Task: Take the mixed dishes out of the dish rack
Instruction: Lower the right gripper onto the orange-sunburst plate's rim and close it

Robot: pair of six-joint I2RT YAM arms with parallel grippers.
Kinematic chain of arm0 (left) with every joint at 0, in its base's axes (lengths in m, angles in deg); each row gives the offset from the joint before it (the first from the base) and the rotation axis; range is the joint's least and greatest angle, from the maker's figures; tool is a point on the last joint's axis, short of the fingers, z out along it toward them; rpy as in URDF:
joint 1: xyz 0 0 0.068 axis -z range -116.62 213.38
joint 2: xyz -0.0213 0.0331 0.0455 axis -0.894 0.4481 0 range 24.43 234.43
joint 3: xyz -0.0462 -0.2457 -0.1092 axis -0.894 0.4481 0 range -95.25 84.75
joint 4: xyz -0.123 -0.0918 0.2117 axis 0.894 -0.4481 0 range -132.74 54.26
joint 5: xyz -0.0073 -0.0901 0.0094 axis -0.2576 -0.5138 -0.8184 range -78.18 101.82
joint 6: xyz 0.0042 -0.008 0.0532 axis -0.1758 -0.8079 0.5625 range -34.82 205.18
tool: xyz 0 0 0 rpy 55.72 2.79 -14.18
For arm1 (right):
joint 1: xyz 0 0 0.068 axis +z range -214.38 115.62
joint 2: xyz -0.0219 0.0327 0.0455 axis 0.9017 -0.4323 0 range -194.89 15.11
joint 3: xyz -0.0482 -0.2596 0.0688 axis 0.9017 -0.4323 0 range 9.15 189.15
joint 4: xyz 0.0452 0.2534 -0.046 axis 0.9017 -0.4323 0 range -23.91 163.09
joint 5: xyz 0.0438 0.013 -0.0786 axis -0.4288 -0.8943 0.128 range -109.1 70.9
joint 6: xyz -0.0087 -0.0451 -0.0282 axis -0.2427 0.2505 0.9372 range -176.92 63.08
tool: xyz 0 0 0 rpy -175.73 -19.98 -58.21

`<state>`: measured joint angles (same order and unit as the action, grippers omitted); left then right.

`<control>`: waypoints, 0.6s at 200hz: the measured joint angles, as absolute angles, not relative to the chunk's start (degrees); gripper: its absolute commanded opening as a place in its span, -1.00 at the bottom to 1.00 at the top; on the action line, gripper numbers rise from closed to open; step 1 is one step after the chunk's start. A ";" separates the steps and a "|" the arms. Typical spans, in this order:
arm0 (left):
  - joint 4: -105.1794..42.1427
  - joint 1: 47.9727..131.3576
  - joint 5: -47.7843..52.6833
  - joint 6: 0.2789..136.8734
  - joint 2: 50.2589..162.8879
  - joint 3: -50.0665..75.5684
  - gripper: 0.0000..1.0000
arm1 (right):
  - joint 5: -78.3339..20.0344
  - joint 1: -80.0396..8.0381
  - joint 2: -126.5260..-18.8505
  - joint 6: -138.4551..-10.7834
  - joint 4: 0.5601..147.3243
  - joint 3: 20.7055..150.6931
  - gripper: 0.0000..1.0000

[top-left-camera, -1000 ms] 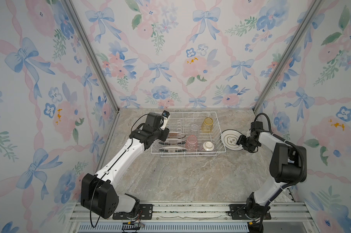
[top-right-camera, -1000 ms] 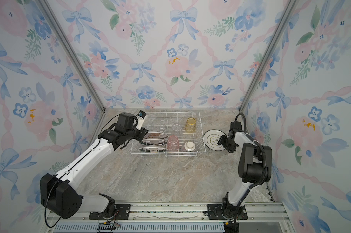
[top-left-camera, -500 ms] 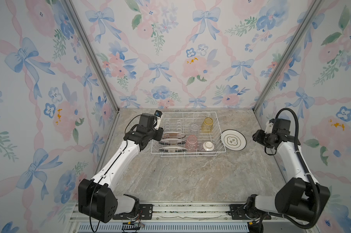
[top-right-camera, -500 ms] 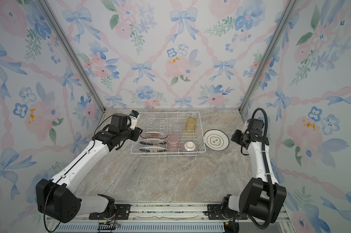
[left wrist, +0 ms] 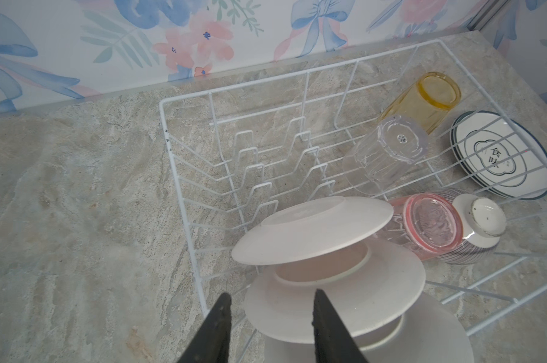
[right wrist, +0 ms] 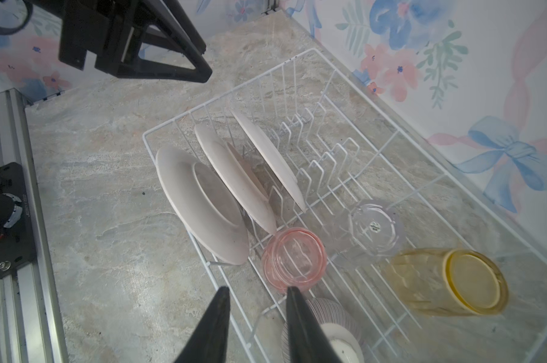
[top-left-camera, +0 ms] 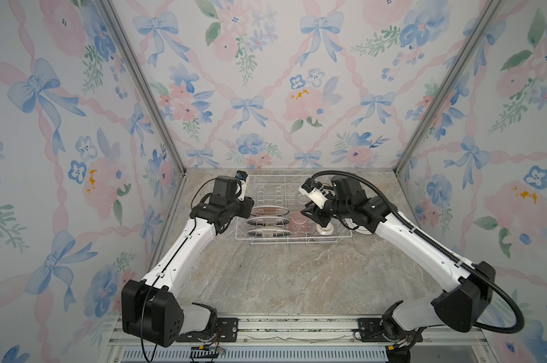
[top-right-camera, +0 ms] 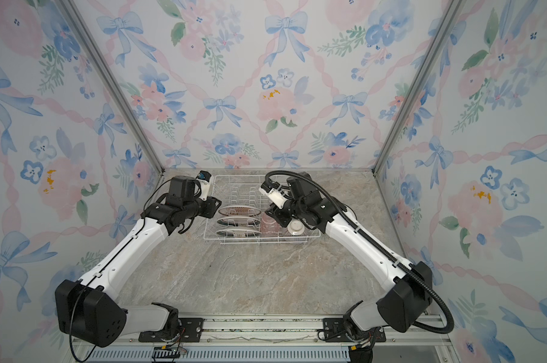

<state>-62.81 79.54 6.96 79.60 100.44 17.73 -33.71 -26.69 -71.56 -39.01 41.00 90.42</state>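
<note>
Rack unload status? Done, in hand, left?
Done: stacked plates sit on the table beside the dish rack. In hand: nothing; left gripper open at the rack's plate end, right gripper open near the pink tumbler. Left: three plates in the prongs, pink tumbler, clear tumbler, yellow tumbler, striped bowl.
</note>
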 measured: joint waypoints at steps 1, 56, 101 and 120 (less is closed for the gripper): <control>-62.79 79.52 6.89 79.55 100.44 17.73 -0.25 | -33.64 -26.60 -71.76 -38.88 41.00 90.49 -0.38; -62.66 79.52 4.18 78.88 101.99 17.73 -0.28 | -29.71 -23.76 -81.37 -33.72 41.63 94.92 -0.31; -62.61 79.47 3.79 78.88 102.01 17.73 -0.28 | -28.27 -23.70 -85.70 -32.47 43.92 98.84 -0.31; -62.63 79.47 3.79 78.88 102.01 17.73 -0.28 | -28.55 -23.63 -88.52 -31.97 44.30 101.55 -0.31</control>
